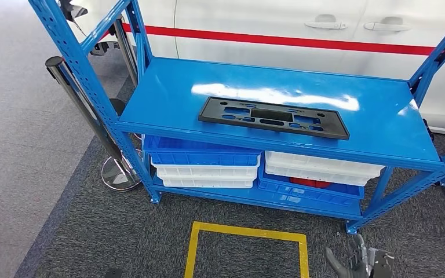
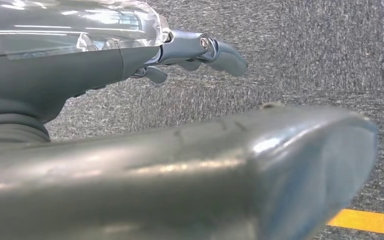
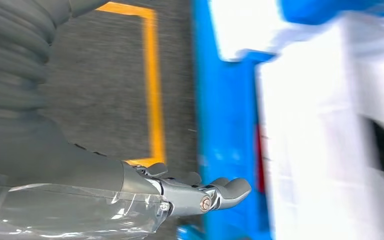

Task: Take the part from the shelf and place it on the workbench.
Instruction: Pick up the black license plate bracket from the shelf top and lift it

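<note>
workshop | blue steel shelf (image 1: 278,110), stacked bins (image 1: 205,165) (blue, white) | yellow floor marking (image 1: 246,233)

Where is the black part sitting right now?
In the head view the black part lies flat on the blue shelf's top level, near its front edge and about midway across, above the stacked blue and white bins.

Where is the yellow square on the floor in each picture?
Head view: the yellow square lies on the grey carpet, low in the middle, in front of the blue shelf.
Left wrist view: one yellow strip in the lower right corner, past the left hand.
Right wrist view: a yellow corner beside the blue shelf, above the right hand.
Shared landmark: the grey carpet.
</note>
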